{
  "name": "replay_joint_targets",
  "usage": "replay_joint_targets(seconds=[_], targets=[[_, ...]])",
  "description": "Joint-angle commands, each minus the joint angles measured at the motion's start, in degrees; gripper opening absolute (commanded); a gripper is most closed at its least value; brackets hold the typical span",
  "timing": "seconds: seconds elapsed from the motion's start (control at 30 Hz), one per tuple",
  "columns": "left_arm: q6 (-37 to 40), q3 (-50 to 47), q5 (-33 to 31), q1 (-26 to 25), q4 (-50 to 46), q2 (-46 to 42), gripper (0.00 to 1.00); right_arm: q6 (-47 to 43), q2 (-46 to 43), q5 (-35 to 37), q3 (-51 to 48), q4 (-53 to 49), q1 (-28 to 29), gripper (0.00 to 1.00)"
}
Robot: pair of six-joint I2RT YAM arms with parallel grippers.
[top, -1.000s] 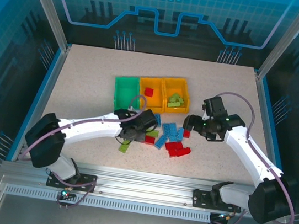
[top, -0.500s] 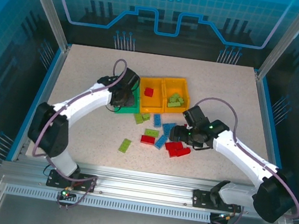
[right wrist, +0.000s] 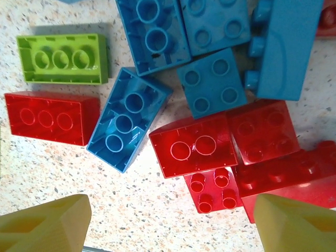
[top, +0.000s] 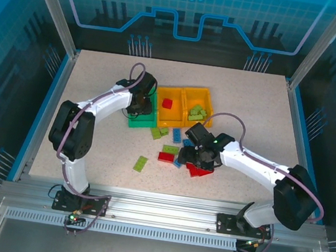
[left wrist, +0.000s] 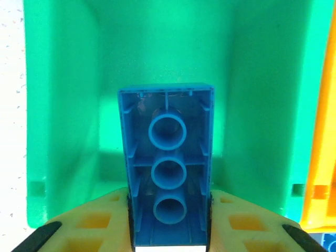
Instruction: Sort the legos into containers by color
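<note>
My left gripper (left wrist: 168,223) is shut on a blue lego (left wrist: 167,157), held underside up over the green container (left wrist: 63,105). From above, that left gripper (top: 142,102) hovers over the green container (top: 142,122). My right gripper (right wrist: 170,226) is open above the loose pile, its yellow fingertips (right wrist: 42,226) apart over bare table. Just ahead of it lie a red lego (right wrist: 197,144), a blue lego (right wrist: 128,118), a lime lego (right wrist: 63,59) and another red lego (right wrist: 50,118). In the overhead view the right gripper (top: 192,151) sits over the pile.
Two orange containers stand right of the green one: the middle one (top: 172,116) holds a red lego (top: 167,103), the right one (top: 199,92) holds lime legos (top: 198,113). Stray lime legos (top: 141,163) and a red lego (top: 165,157) lie left of the pile.
My left gripper carried the blue lego from the pile up to the green container and now holds it there. My right gripper swung left and lower over the pile.
</note>
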Motion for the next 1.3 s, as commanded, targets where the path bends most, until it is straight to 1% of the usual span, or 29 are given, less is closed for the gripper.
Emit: replay_joint_targets(seconds=[0.0, 0.13, 0.23, 0.37, 0.4, 0.43, 0.5, 0.53, 0.57, 0.6, 0.7, 0.8, 0.9, 1.13, 1.27], targets=[[0.45, 1.56, 1.47, 0.35, 0.76, 0.82, 0.3, 1.17, 0.63, 2.67, 1.4, -2.6, 0.81, 0.82], [0.39, 1.56, 1.45, 0.56, 1.07, 1.07, 0.32, -3.73, -0.52, 7.75, 2.25, -6.94, 0.91, 0.84], [0.02, 1.64, 1.99, 0.79, 1.26, 1.21, 0.36, -8.03, -1.79, 10.58, 1.46, -8.36, 0.77, 0.87], [-0.53, 1.6, 3.02, 0.79, 0.99, 0.69, 0.45, -13.0, -3.67, 7.71, -2.83, -5.16, -1.41, 0.91], [-0.56, 1.2, 3.58, 0.57, 1.14, -0.07, 0.48, -13.74, -4.34, 7.56, -4.54, -4.17, -1.8, 0.91], [-0.41, 0.77, 3.7, 0.21, 1.3, -0.85, 0.55, -14.44, -5.03, 7.54, -5.7, -3.36, -2.14, 0.92], [0.01, -0.3, 3.16, -0.73, 1.45, -3.09, 0.74, -15.75, -6.4, 7.69, -7.06, -2.86, -3.19, 0.93], [-0.14, -0.91, 3.14, -0.89, 1.69, -3.99, 0.82, -16.32, -6.78, 7.56, -7.5, -2.67, -3.64, 0.94], [-0.63, -1.81, 3.52, -0.98, 2.24, -4.99, 0.87, -17.25, -7.32, 7.11, -8.12, -2.47, -4.41, 0.94], [-1.2, -2.63, 3.91, -0.95, 2.66, -6.01, 0.9, -17.8, -7.54, 6.86, -8.6, -2.49, -5.07, 0.94], [-2.41, -4.95, 5.54, -1.1, 4.33, -8.73, 0.91, -18.92, -8.03, 5.54, -10.08, -1.95, -7.19, 0.94], [-3.02, -7.1, 6.56, -1.95, 6.01, -11.55, 0.94, -20.42, -7.47, 3.97, -10.65, -0.54, -8.01, 0.93], [-2.93, -8.19, 6.3, -2.96, 5.6, -13.51, 0.96, -21.78, -6.14, 2.5, -10.43, 0.32, -7.73, 0.91], [-3.63, -13.84, 6.35, -3.31, 4.85, -18.35, 0.96, -22.7, -6.93, 2.57, -12.38, 1.16, -7.03, 0.89], [-4.37, -16.89, 6.3, -3.32, 4.77, -20.69, 0.97, -23.57, -4.43, 2.97, -11.66, 0.3, -6.96, 0.87]])
